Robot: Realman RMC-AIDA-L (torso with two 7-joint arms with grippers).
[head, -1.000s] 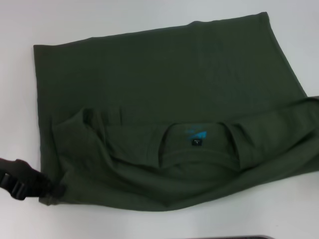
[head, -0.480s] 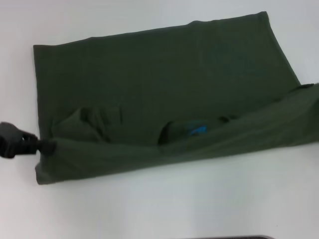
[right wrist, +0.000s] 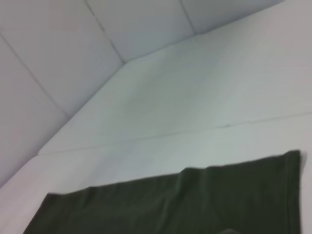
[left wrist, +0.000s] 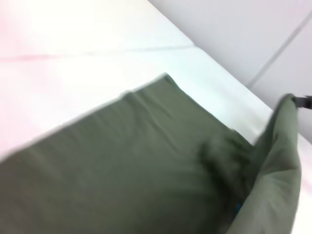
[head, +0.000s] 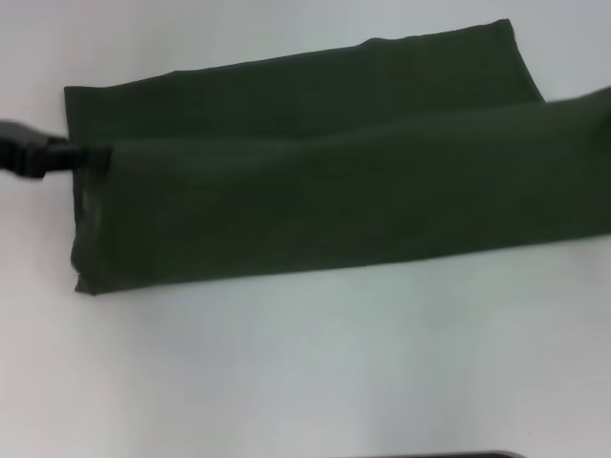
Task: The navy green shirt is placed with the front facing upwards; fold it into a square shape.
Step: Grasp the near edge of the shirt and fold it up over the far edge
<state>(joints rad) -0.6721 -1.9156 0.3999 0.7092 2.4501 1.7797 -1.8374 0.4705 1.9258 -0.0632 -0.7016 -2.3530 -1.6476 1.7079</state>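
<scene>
On the white table (head: 305, 372) we see the navy green shirt (head: 315, 205) spread across the upper half of the head view, its near portion lifted into a long flap that stretches from the left side to the right edge of the picture. The flap's raised edge runs above the flat layer behind it, whose far hem lies on the table. No lettering or collar shows from the head camera; only plain dark green cloth faces us.

Our left gripper (head: 81, 155) sits at the shirt's left end, clenched on the upper corner of the lifted flap, with its black body reaching in from the left edge.

In the left wrist view the shirt (left wrist: 126, 161) lies flat in the foreground while the held fold rises on one side, a small patch of teal print just visible in the crease.

Our right gripper shows only its tip, at the right edge of the left wrist view, holding the far end of the fold. The right wrist view shows only the shirt's (right wrist: 195, 204) far hem lying on the table (right wrist: 195, 112).
</scene>
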